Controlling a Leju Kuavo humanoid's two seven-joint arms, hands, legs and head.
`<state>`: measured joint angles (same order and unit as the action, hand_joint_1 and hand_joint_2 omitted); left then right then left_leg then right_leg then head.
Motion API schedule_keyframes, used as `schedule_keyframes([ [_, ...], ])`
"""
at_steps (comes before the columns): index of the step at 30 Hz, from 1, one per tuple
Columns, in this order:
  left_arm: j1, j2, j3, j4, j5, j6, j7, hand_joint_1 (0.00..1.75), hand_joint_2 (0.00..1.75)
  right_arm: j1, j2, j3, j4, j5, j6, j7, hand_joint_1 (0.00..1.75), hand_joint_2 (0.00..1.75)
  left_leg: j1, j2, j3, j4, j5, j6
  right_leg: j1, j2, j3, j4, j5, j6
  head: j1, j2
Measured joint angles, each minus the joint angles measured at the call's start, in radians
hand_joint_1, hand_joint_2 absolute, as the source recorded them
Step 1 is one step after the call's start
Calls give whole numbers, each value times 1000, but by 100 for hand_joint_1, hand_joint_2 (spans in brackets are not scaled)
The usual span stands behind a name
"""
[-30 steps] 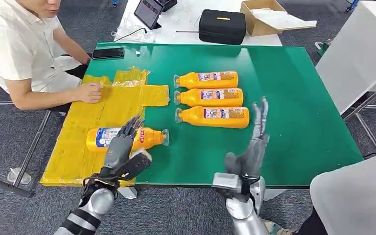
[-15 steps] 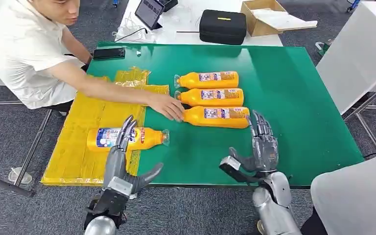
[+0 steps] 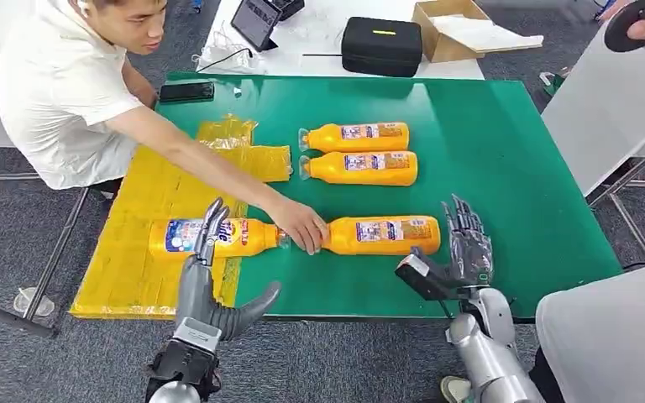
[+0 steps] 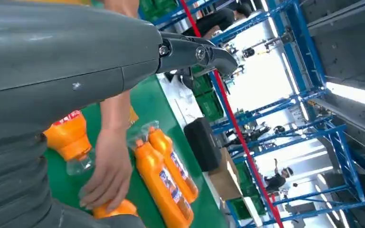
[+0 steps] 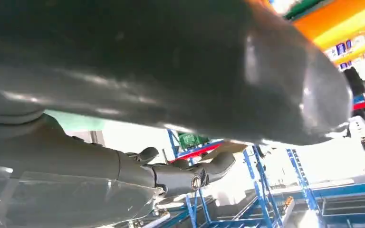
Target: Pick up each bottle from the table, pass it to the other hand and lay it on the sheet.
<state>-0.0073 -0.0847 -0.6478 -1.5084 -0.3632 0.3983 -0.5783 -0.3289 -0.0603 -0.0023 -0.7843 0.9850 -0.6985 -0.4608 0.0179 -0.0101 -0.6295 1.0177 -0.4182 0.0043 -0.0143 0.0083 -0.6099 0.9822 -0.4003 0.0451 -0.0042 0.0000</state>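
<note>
One orange bottle point(image 3: 218, 238) lies on the yellow sheet point(image 3: 147, 210) at the table's left. A person's hand point(image 3: 301, 225) rests on the cap end of a second orange bottle point(image 3: 382, 235) near the front edge. Two more orange bottles point(image 3: 357, 136) point(image 3: 361, 167) lie side by side farther back; the left wrist view shows them too point(image 4: 164, 175). My left hand point(image 3: 206, 281) is open at the front edge, fingers over the sheet's bottle, holding nothing. My right hand point(image 3: 458, 256) is open just right of the front bottle, not holding it.
A person leans in over the sheet from the left. A phone point(image 3: 185, 91) lies at the green table's point(image 3: 504, 151) back left corner. Behind it a white table carries a black case point(image 3: 381, 44), a tablet and a cardboard box. A grey surface stands at right.
The person slid the nearest of the row's bottles toward the front edge, beside my right hand. My right hand came down; my left hand rose.
</note>
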Motion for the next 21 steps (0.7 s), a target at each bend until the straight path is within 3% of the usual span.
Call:
schedule_keyframes([
  [11, -36, -9, -31, 11, 21, 8, -3, 0, 175, -124, 25, 56, 154, -2, 64, 9, 0, 0, 0, 0, 0, 0, 0, 0, 0, 0, 0, 0, 0, 0, 0, 0],
  [21, -72, -21, -50, 45, 39, 8, -3, 0, 175, -211, 41, 156, 288, 63, 231, 101, 0, 0, 0, 0, 0, 0, 0, 0, 0, 0, 0, 0, 0, 0, 0, 0],
])
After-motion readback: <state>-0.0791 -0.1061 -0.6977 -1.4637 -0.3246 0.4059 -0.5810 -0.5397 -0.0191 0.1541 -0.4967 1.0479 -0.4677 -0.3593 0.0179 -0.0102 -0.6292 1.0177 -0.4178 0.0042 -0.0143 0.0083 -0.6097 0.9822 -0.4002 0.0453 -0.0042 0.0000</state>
